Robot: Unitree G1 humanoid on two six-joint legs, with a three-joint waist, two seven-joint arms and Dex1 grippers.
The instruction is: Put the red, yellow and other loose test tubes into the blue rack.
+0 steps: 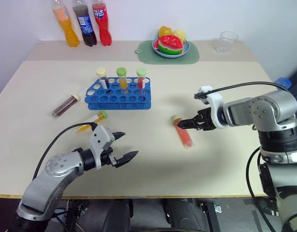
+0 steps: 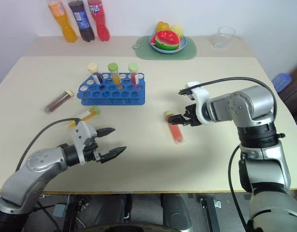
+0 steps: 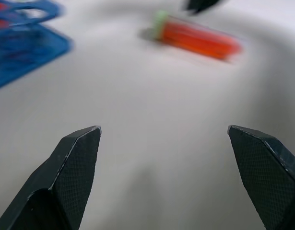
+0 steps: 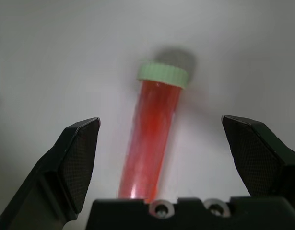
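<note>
The blue rack [image 1: 118,95] stands left of the table's centre with three capped tubes upright in its back row. Three loose test tubes lie flat on the table. A dark maroon one [image 1: 66,105] rests left of the rack, and a yellow one [image 1: 92,120] lies just in front of the rack's left end. The red one [image 1: 183,132], with a green cap, lies right of centre. My right gripper [image 1: 181,124] hovers open over the red tube [image 4: 154,129], one finger on either side. My left gripper [image 1: 130,144] is open and empty near the front edge, pointing toward the red tube [image 3: 197,40].
Three soda bottles [image 1: 84,21] stand at the back left. A plate of toy fruit [image 1: 170,44] sits on a pale green mat [image 1: 191,54] at the back, with a clear cup [image 1: 227,41] to its right. A blue object [image 1: 284,82] lies off the table's right edge.
</note>
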